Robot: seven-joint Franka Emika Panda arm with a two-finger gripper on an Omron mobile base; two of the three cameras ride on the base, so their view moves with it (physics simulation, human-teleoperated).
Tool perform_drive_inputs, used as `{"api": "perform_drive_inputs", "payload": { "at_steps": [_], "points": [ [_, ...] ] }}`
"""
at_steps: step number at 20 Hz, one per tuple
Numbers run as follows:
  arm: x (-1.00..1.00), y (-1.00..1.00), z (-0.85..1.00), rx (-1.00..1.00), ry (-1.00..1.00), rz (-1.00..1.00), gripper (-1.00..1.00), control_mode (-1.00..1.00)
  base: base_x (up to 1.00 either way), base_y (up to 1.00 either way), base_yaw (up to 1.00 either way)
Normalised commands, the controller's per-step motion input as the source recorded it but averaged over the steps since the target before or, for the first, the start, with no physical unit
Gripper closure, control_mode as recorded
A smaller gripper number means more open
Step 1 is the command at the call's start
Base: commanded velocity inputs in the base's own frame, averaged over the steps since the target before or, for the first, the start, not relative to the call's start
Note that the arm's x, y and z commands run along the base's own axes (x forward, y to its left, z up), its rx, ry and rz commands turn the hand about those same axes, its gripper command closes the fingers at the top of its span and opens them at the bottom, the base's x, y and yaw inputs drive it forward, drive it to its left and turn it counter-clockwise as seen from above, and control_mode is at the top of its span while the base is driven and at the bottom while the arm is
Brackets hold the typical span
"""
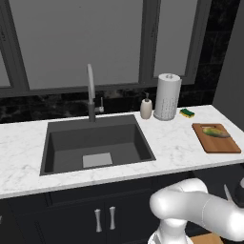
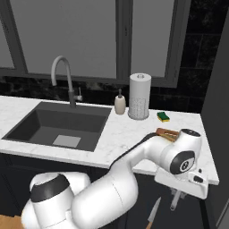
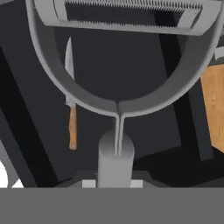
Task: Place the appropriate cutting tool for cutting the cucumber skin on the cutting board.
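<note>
While hand (image 2: 178,193) grips one peeler (image 3: 118,107) | one knife (image 3: 70,100) (loose) | one cucumber (image 1: 215,131), one board (image 1: 224,145)

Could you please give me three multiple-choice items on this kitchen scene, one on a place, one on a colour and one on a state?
1. The cucumber lies
A. in the sink
B. on the cutting board
C. beside the soap bottle

2. The sponge is
A. green and yellow
B. blue
C. pink

3. The paper-towel roll
A. lies tipped over
B. sits in the sink
C. stands upright

Answers:
1 B, since the left base view shows it resting on the reddish-brown board.
2 A, since it shows a green layer and a yellow layer.
3 C, since it stands on end on the counter by the window.
</note>
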Motion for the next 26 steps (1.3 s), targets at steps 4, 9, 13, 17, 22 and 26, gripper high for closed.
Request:
{"api": "perform_drive_inputs", "payload": {
  "at_steps": [4, 9, 13, 17, 22, 26],
  "points": [
    [0.50, -0.27, 0.70, 0.00, -0.01, 0.00, 1.00, -1.00, 0.00, 0.00, 0.00],
    [0.84, -0.10, 0.40, 0.00, 0.00, 0.05, 1.00, -1.00, 0.00, 0.00, 0.00],
    [1.00, 0.00, 0.13, 0.02, 0.00, 0.11, 1.00, -1.00, 0.00, 0.00, 0.00],
    [0.99, 0.00, 0.00, 0.04, 0.00, 0.12, 1.00, -1.00, 0.00, 0.00, 0.00],
    [0.71, 0.00, -0.07, 0.04, 0.00, 0.08, 1.00, -1.00, 0.00, 0.00, 0.00],
    [0.64, 0.01, -0.24, 0.04, 0.00, 0.05, 1.00, -1.00, 0.00, 0.00, 0.00]
  ]
}}
